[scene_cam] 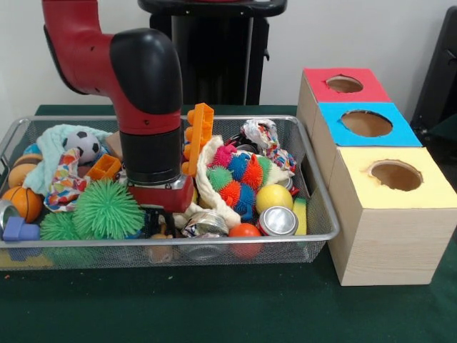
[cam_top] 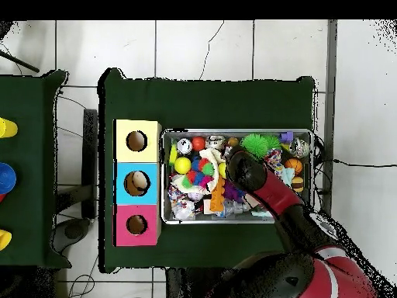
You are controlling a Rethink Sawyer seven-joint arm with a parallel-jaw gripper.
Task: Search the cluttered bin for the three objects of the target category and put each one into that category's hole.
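Three wooden boxes sit in a row beside a wire mesh bin (scene_cam: 314, 236) on a dark green table (scene_cam: 214, 307), each with a round hole in its coloured top: a red-topped box (scene_cam: 343, 86), a blue-topped box (scene_cam: 365, 123) and a yellow-topped box (scene_cam: 395, 175). Seen from the front they stand to the right of the bin, the yellow one nearest the camera. The red and black robot arm (scene_cam: 143, 93) reaches down into the middle of the bin, and its pincer is closed down among the toys, but I cannot tell whether it is holding anything. The bin is crowded with toys. Left of the arm lie a spiky green ball (scene_cam: 107, 209), a small soccer ball (scene_cam: 83, 145), an orange basketball (scene_cam: 25, 202), a pale teal cloth (scene_cam: 46, 153) and a purple block (scene_cam: 19, 230). Right of the arm are an orange toy brick (scene_cam: 200, 132) standing on end, a cluster of spiky multicoloured balls (scene_cam: 239, 179), a smooth yellow ball (scene_cam: 273, 197), a red ball (scene_cam: 244, 231) against the front wall, a shiny metal can (scene_cam: 278, 221) and a knotted rope toy (scene_cam: 264, 139). From overhead, the arm crosses the bin from the lower right, its end over the centre.
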